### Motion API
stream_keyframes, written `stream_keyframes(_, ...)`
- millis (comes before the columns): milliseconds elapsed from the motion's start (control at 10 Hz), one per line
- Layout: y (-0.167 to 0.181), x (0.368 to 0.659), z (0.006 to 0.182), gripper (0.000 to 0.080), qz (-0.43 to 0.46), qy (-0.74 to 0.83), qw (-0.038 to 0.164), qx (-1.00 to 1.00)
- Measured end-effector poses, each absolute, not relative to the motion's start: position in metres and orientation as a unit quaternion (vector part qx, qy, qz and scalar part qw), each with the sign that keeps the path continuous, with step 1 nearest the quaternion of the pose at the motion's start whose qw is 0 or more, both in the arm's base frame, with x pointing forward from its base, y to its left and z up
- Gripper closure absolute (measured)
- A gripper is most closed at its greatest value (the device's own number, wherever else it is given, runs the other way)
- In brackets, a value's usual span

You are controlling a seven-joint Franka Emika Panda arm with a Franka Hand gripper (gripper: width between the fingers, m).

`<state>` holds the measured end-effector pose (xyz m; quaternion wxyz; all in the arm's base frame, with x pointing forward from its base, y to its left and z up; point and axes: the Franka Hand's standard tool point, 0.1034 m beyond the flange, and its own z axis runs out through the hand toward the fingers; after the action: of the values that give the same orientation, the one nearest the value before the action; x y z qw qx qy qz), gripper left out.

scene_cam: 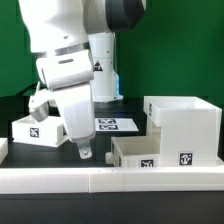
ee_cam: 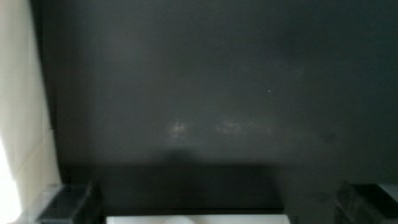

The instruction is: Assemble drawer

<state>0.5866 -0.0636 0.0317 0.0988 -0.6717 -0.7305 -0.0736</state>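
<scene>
The drawer's large white cube-like housing (scene_cam: 186, 124) stands at the exterior view's right, open side up. One small white tray (scene_cam: 135, 152) sits against its lower left side. The second small tray (scene_cam: 38, 129) lies at the exterior view's left, behind the arm. My gripper (scene_cam: 85, 152) points down at the black table between the two trays and touches neither. In the wrist view my fingers (ee_cam: 71, 204) stand wide apart at the frame's corners with dark table and a white strip between them. It is open and empty.
A long low white rail (scene_cam: 110, 181) runs along the table's front edge, just in front of my gripper. The marker board (scene_cam: 116, 124) lies flat behind the arm. A white strip (ee_cam: 15, 100) and a white edge (ee_cam: 196, 219) border the wrist view; which parts they are I cannot tell.
</scene>
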Motion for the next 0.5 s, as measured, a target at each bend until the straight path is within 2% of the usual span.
stream_keyframes(100,-0.052,0.586,0.026,0.0151,-0.077,-0.728,0.107,-0.672)
stream_keyframes(500,-0.021,0.585,0.019,0.0151,-0.075,-0.721,0.117,-0.679)
